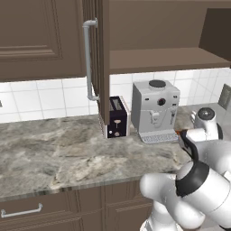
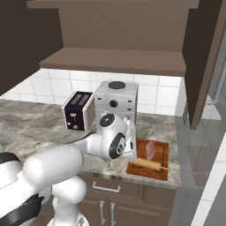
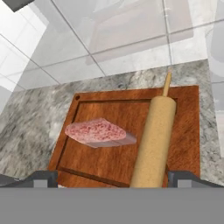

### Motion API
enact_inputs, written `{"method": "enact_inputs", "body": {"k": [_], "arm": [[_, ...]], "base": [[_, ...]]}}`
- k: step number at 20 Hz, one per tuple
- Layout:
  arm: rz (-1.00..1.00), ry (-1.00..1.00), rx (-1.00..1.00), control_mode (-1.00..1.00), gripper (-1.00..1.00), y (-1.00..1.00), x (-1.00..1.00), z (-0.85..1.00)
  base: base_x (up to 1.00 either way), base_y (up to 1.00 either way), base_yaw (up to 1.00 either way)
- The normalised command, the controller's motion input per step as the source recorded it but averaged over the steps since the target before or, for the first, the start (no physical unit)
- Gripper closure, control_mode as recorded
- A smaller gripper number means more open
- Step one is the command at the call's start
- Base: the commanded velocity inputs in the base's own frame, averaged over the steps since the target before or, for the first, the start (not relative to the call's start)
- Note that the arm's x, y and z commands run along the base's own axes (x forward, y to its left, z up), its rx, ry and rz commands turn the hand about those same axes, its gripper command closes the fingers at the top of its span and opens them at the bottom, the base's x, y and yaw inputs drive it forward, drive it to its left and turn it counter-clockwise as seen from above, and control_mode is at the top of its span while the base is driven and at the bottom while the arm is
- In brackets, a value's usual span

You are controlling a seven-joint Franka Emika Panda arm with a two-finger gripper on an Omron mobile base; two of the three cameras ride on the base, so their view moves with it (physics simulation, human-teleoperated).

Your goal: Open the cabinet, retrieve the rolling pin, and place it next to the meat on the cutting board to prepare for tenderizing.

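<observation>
Rolling pin [image 3: 154,140] lies on the cutting board [image 3: 188,131], our landmark, along its near edge as we see it from the right base camera, just beside the pale pink meat [image 3: 96,132] resting flat in the board's middle. Our gripper [image 3: 112,177] hovers at the board's left end with its fingers [image 3: 43,178] spread wide apart, one on each side of the pin, holding nothing. Behind the board and to its left, we see a grey coffee machine [image 2: 116,102] and a dark toaster [image 2: 78,111] on the marble counter [image 1: 63,149]. Above the board, the cabinet [image 2: 123,26] stands open, its doors swung out.
</observation>
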Motion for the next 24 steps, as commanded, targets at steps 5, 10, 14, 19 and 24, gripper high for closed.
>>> {"method": "enact_inputs", "body": {"k": [5, 10, 14, 19, 24], "arm": [[0.0, 0.0, 0.0, -1.0, -1.0, 0.06, -0.03, 0.4], [0.0, 0.0, 0.0, -1.0, -1.0, 0.18, -0.16, 0.33], [0.0, 0.0, 0.0, -1.0, -1.0, 0.2, -0.23, 0.28], [0.0, 0.0, 0.0, -1.0, -1.0, 0.27, -0.31, 0.24], [0.0, 0.0, 0.0, -1.0, -1.0, 0.31, -0.39, 0.22]], "base": [[0.0, 0.0, 0.0], [0.0, 0.0, 0.0], [0.0, 0.0, 0.0], [0.0, 0.0, 0.0], [0.0, 0.0, 0.0]]}}
